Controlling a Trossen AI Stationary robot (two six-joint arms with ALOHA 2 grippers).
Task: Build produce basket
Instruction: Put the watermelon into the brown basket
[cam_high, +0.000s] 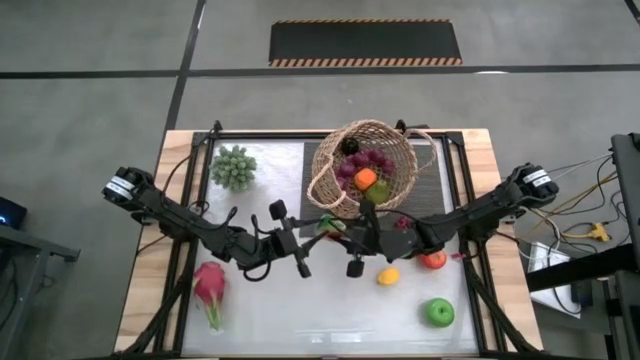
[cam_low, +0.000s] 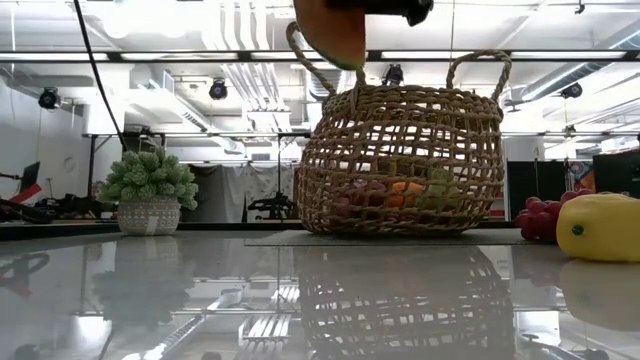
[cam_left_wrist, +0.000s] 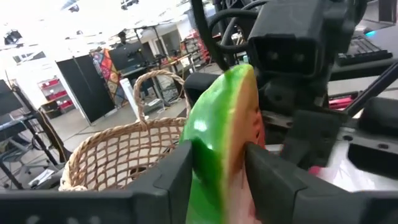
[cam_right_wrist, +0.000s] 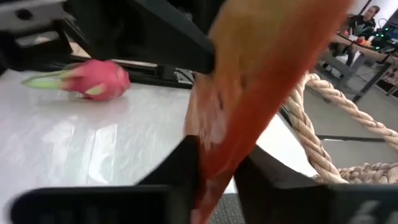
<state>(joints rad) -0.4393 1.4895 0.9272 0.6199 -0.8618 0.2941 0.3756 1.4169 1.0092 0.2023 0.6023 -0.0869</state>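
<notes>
Watermelon slice (cam_left_wrist: 221, 149) (raised) pinched by both grippers, near basket (cam_high: 385, 150).

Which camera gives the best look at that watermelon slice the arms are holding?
The left wrist view: the watermelon slice fills it, green rind and red flesh between dark fingers. The right wrist view shows blurred flesh, the low view only its bottom edge above the basket, and the high view a mostly hidden sliver.

So one cam hangs overhead, straight down on the whole tabletop (cam_high: 300, 320). Another sits at tabletop level, looking across at the basket (cam_low: 400, 150) and the room behind. Each wrist cam is jammed right up against the watermelon slice (cam_left_wrist: 217, 149). All four catch the basket.
</notes>
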